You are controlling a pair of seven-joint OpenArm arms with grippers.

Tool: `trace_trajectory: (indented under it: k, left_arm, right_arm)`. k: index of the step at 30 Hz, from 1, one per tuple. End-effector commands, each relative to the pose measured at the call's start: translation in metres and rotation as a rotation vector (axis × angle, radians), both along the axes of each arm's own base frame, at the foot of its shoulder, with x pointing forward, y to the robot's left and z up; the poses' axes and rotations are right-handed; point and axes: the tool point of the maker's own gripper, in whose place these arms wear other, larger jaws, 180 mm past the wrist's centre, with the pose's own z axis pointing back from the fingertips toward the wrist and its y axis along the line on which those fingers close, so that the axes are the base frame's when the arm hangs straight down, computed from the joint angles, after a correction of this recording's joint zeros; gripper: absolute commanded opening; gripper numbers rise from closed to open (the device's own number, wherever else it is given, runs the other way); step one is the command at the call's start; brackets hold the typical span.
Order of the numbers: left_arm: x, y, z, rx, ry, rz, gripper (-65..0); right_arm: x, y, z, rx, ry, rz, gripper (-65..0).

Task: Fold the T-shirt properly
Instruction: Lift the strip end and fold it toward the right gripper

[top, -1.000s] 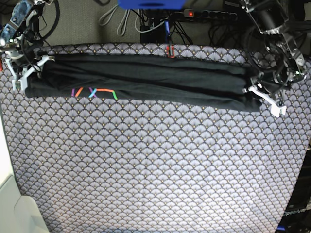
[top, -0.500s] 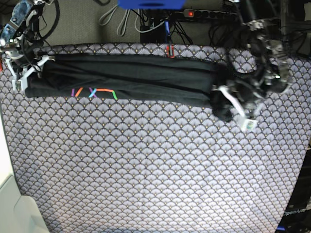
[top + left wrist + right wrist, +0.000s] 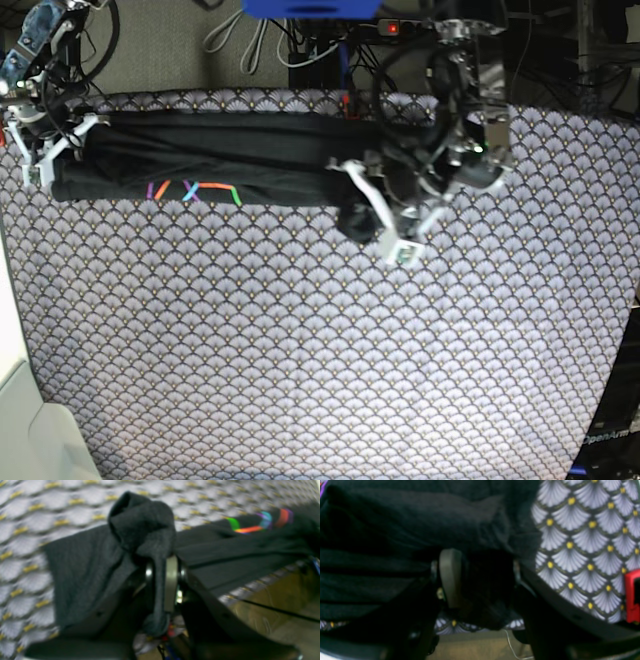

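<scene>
Scallop-patterned cloth (image 3: 300, 360) is covering the whole tabletop, with cables and a power strip (image 3: 440, 30) trailing along the far edge, and the T-shirt (image 3: 220, 165) is lying across the back part of it as a long dark band.

So the left tool (image 3: 385, 225) is pinched down tight on one end of that band. In the left wrist view you can see a wad of charcoal fabric bunching up out of the closed jaws, with the rest of the shirt stretching away from the tool toward the coloured line graphic (image 3: 260, 522). That end is hanging a bit off the cloth, I think, though it's blurry.

The right tool (image 3: 45, 150) is sitting at the opposite end, jaws standing partly apart with dark cloth filling the gap between them. Looks to me like it's gripping that end, but the right wrist view is too dark to be totally sure.

The thing that matters for the fold: the band's long axis is running straight from one tool to the other, and the graphic is lying much closer to the right tool. The left one is holding the free end somewhere around the middle of the band's line, so my guess is that end is getting brought over toward the right tool's end, with the right one acting as the anchor.
</scene>
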Motion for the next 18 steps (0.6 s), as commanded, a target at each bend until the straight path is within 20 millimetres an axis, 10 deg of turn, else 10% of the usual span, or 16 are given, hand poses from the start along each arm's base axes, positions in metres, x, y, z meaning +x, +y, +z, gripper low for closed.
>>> trace_trajectory:
  k: [1,18]
  left_arm:
    - [0.006,-0.011,0.011,-0.043,-0.03,0.0,-64.7]
    - [-0.014,-0.086,0.004,-0.047,0.109,0.151,-64.7]
  right_arm:
    - [0.006,-0.007,0.012,-0.024,-0.037,0.004,-38.0]
    - [0.007,-0.007,0.012,-0.025,-0.038,0.005,-38.0]
